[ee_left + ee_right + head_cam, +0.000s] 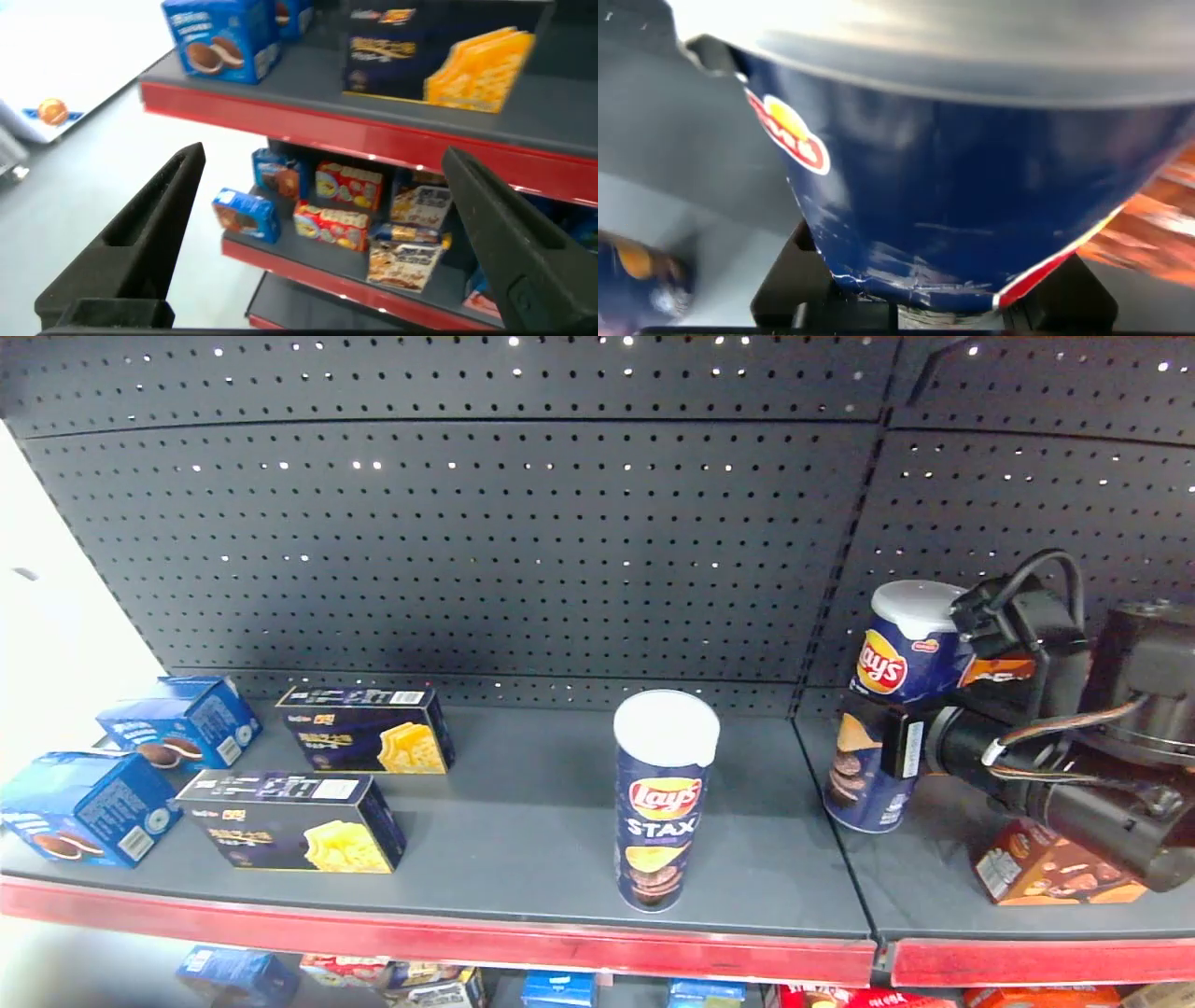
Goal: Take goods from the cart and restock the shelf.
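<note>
Pressed up close to the right wrist camera, a blue chips can (971,187) is gripped between the dark fingers of the right gripper (938,303), jaws closed on its body. In the head view that chips can (887,667) is seen at the right-hand section of the shelf (523,821), slightly tilted, white lid uppermost. Its base is down at the deck, though contact cannot be told. An orange box (1046,873) is seen just beside it, partly hidden under the arm.

Over at the centre section, a second can (661,803) is stood upright near the red front edge (467,933), well apart from the held one. Further left, two dark boxes (369,730) with yellow pictures are laid flat, one behind the other, and two blue boxes (182,721) are set at the far left end. A perforated back panel (485,551) is seen behind it all.

Down low, the left gripper (325,187) is held with its jaws spread wide and nothing between them, in front of the red edge, with packaged goods (341,201) seen on the lower shelf beyond.
</note>
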{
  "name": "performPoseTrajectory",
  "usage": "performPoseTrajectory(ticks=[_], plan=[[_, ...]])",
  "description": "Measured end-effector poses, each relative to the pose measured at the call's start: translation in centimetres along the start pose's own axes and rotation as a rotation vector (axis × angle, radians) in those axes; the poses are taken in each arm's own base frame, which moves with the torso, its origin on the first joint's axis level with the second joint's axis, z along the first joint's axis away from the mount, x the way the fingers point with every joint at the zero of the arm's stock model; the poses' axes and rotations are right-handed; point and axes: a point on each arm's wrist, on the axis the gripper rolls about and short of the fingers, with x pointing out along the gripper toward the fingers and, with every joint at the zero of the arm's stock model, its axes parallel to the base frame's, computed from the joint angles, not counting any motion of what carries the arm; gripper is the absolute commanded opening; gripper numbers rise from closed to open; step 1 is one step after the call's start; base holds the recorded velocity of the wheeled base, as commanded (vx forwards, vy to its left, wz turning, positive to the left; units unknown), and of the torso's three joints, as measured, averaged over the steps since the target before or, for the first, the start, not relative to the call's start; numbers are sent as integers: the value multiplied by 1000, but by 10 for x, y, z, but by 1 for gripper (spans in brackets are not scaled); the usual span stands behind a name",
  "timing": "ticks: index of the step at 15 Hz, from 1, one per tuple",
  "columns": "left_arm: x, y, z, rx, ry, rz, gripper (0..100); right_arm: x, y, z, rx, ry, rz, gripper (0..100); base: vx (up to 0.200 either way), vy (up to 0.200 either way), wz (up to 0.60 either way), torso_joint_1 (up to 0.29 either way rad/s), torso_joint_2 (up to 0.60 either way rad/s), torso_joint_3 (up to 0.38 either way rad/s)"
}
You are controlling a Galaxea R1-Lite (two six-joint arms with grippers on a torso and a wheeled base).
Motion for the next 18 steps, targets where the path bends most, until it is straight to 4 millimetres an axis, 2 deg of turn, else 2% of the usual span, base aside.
performPoseTrajectory(ticks=[3, 8, 11, 15, 18], plan=[[0, 0, 0, 0, 0, 0, 100, 16, -4, 0, 48, -69, 40, 0, 0, 0, 0, 0, 0, 0], [0, 0, 0, 0, 0, -1, 100, 49, -11, -11, 38, -105, 259, 0, 0, 0, 0, 0, 0, 0], [0, 0, 0, 0, 0, -1, 100, 66, -13, -3, 35, -128, 344, 0, 0, 0, 0, 0, 0, 0], [0, 0, 0, 0, 0, 0, 100, 86, -10, 8, 27, -104, 563, 0, 0, 0, 0, 0, 0, 0], [0, 0, 0, 0, 0, 0, 100, 103, -7, 15, 24, -111, 626, 0, 0, 0, 0, 0, 0, 0]])
